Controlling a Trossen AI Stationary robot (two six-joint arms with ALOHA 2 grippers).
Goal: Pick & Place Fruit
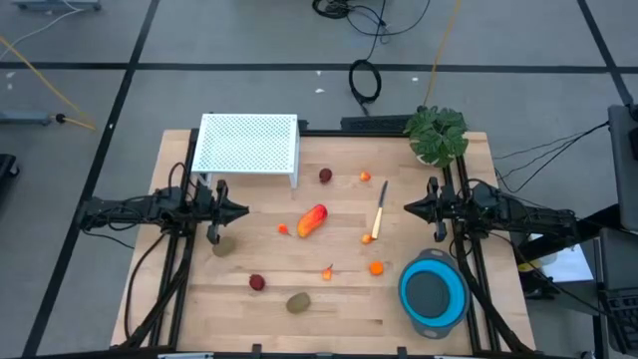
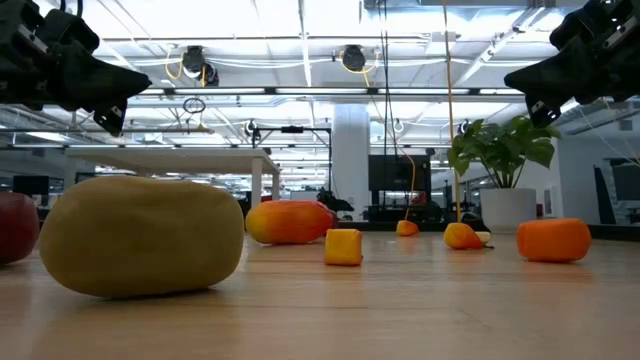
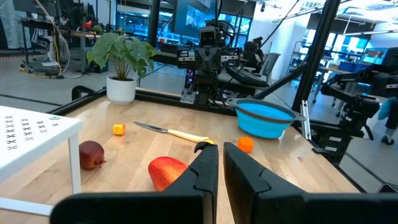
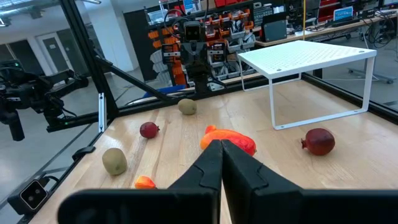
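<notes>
Since all fruit incl. the red-orange piece (image 1: 312, 220) lies loose on the table (image 1: 329, 299), nothing's placed; left end effector (image 1: 241, 210) at 9 o'clock, right end effector (image 1: 409, 208) at 3 — both closed, empty.

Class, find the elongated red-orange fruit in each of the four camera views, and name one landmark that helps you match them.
High view: the elongated red-orange fruit lies mid-table, left of the yellow-handled knife.
Low view: it lies in the middle distance, left of the small yellow-orange cube.
Left wrist view: low centre, partly behind the left hand.
Right wrist view: centre, just beyond the right hand.
Shared landmark: the white perforated metal shelf, beside the fruit in the high and both wrist views.
</notes>
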